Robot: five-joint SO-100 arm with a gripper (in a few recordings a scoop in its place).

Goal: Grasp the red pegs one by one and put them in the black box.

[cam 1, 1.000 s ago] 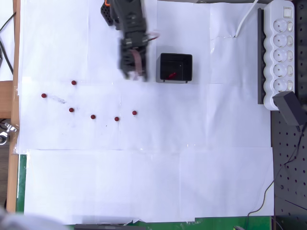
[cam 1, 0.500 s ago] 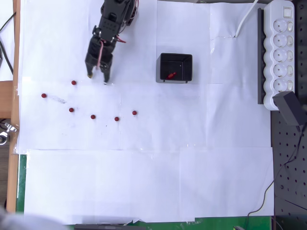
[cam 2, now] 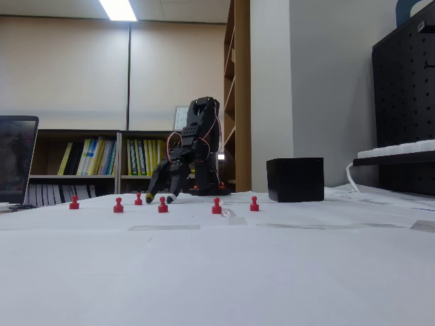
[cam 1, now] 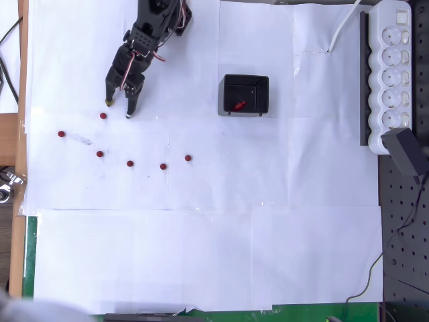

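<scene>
Just short of the nearest peg [cam 1: 102, 115] with spread, empty fingers, the gripper [cam 1: 117, 109] risks nudging it sideways if a fingertip lands on it; five more pegs dot the paper, the box [cam 1: 245, 94] well apart.

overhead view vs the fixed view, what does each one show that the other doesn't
Overhead alone looks into the black box, where a red peg lies, and shows the power strip from above. The fixed view alone shows bookshelves behind the table and the pegs' upright stems. Both show the open gripper close to the paper near a peg, and loose red pegs on the white paper.
</scene>
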